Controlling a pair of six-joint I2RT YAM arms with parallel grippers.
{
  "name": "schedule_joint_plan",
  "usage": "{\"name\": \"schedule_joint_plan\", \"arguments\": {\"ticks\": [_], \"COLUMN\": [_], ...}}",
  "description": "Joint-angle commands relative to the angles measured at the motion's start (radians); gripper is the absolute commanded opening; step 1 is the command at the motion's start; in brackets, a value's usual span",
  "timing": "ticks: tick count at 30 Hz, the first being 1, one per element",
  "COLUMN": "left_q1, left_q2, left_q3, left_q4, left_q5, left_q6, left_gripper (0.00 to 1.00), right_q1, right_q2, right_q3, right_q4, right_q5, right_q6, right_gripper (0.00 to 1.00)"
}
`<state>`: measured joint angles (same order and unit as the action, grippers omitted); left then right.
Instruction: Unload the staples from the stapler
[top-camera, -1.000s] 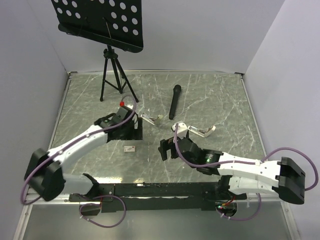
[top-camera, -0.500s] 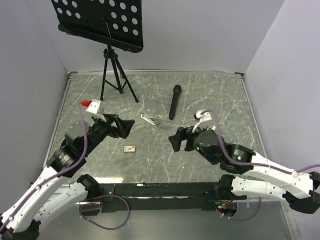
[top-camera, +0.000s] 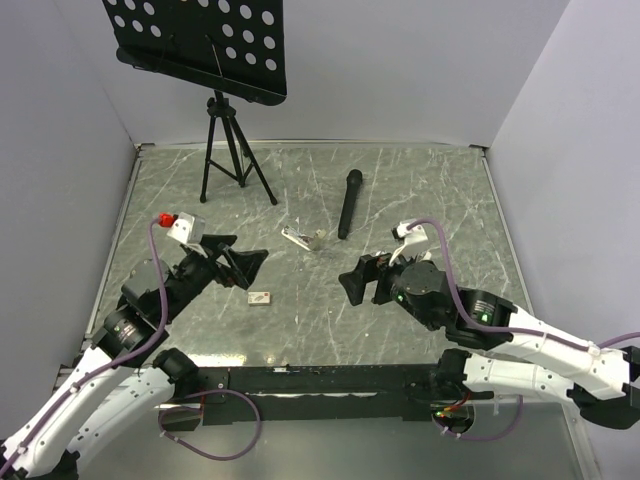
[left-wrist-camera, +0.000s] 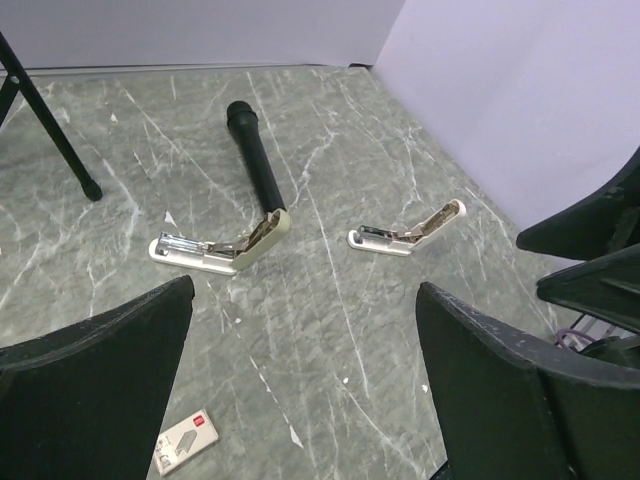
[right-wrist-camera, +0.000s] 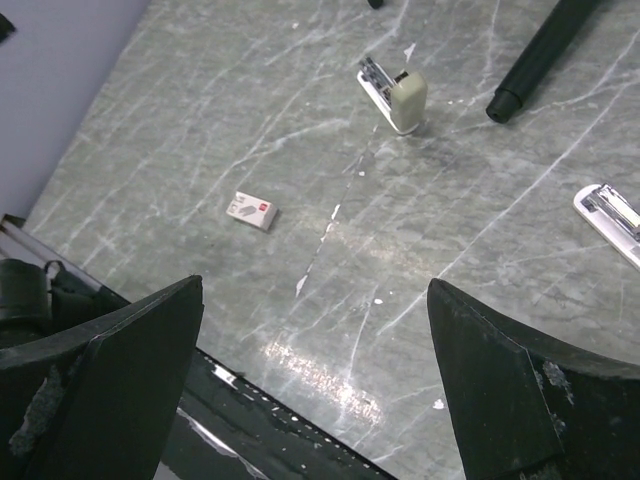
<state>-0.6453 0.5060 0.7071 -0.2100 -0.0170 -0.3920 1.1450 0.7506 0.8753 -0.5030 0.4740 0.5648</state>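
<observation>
Lying hinged open on the desk (left-wrist-camera: 330, 150) just beside the microphone (left-wrist-camera: 255, 155), the stapler (left-wrist-camera: 215, 248) looked light, rigid and slippery, best pinched across its base. Left fingers (left-wrist-camera: 90, 370) and right fingers (right-wrist-camera: 100, 350) stood wide apart, empty.

In the centre of the top view, bare table separates the left gripper (top-camera: 245, 252) from the right gripper (top-camera: 362, 284). A box (top-camera: 260, 297) lies just below the left gripper. Above the gap lie a stapler (top-camera: 303, 238) and a microphone (top-camera: 348, 203), near each other but apart. A tripod (top-camera: 225, 150) blocks the upper left. A second stapler (left-wrist-camera: 405, 232) lies right of the microphone.
</observation>
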Motion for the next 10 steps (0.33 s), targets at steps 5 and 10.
{"name": "schedule_joint_plan", "arguments": {"ticks": [5, 10], "left_q1": [-0.004, -0.004], "left_q2": [-0.004, -0.024], "left_q3": [-0.001, -0.006], "left_q4": [0.05, 0.054], "left_q5": [0.037, 0.02], "left_q6": [0.018, 0.021], "left_gripper": [0.97, 0.97], "right_q1": [-0.001, -0.001], "right_q2": [0.004, 0.004], "right_q3": [0.045, 0.041], "right_q4": [0.006, 0.009], "right_q5": [0.037, 0.044], "right_q6": [-0.02, -0.028], "right_gripper": [1.0, 1.0]}}
